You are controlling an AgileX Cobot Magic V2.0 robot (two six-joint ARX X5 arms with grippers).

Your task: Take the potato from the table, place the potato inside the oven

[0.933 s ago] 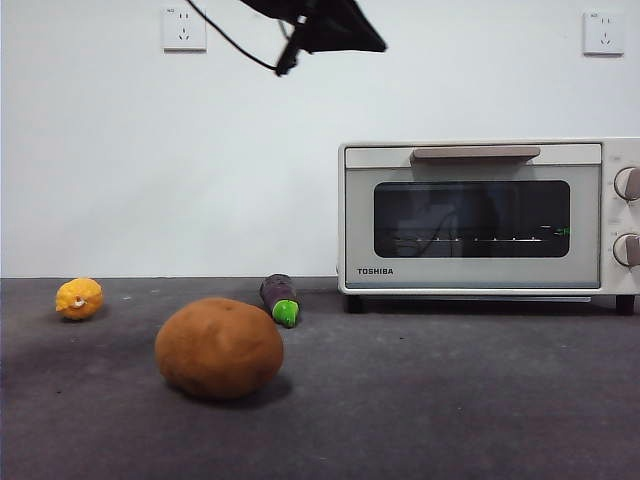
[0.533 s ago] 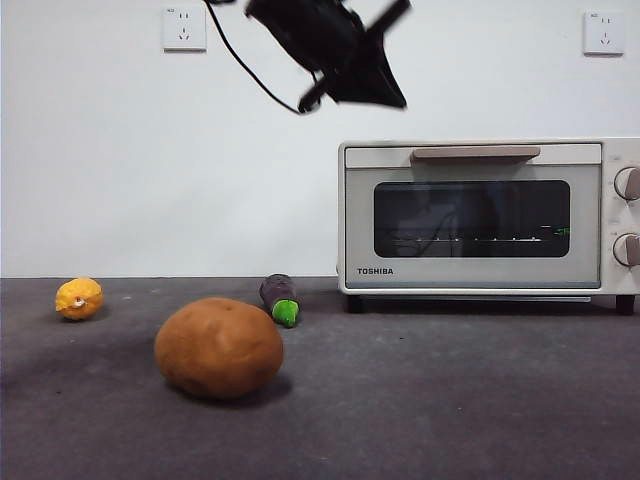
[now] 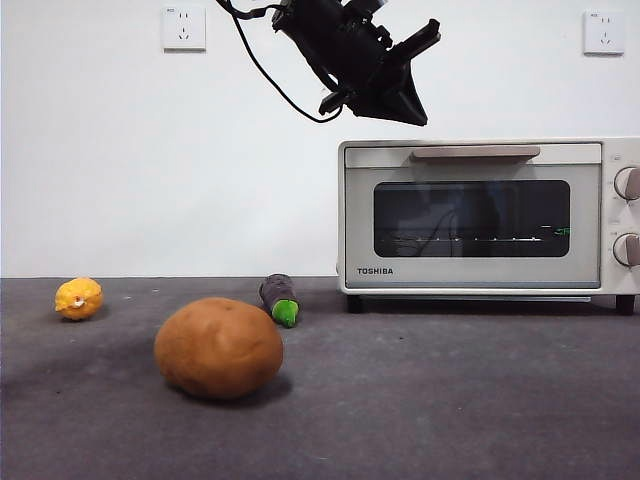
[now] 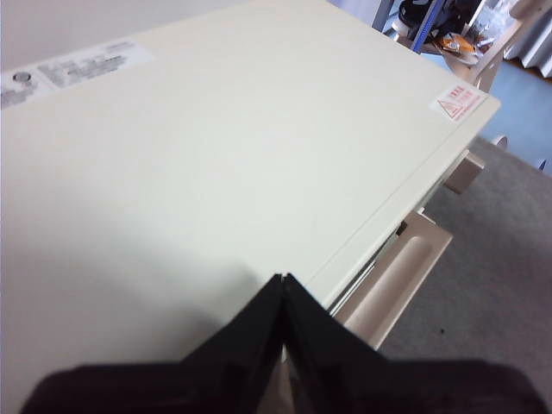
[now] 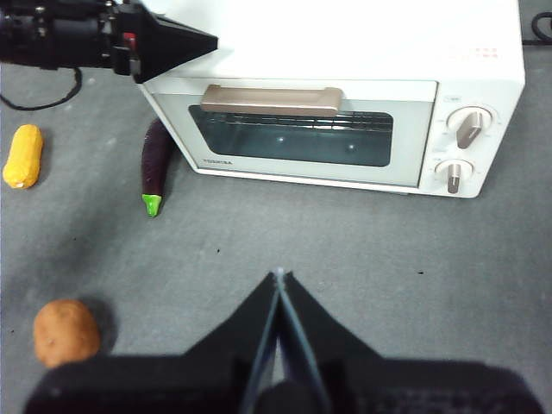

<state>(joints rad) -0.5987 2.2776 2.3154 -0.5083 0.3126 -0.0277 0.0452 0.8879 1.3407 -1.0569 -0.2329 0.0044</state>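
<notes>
Potato [image 3: 219,348] on table [image 3: 450,400] (far below left end effector [image 3: 415,75]).

A lab: bare white wall [image 3: 150,150], wall sockets [image 3: 184,28], test table [image 3: 450,400].

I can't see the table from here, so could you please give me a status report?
Left gripper shut, above cream-white toaster oven. Right gripper shut, waiting. Large orange-brown potato untouched; oven door closed.

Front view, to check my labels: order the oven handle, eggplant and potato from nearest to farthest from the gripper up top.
1. Beige bar handle of the oven, just below the left gripper.
2. Dark purple eggplant, on the table.
3. Orange-brown oval potato, lowest, nearest the camera.
</notes>
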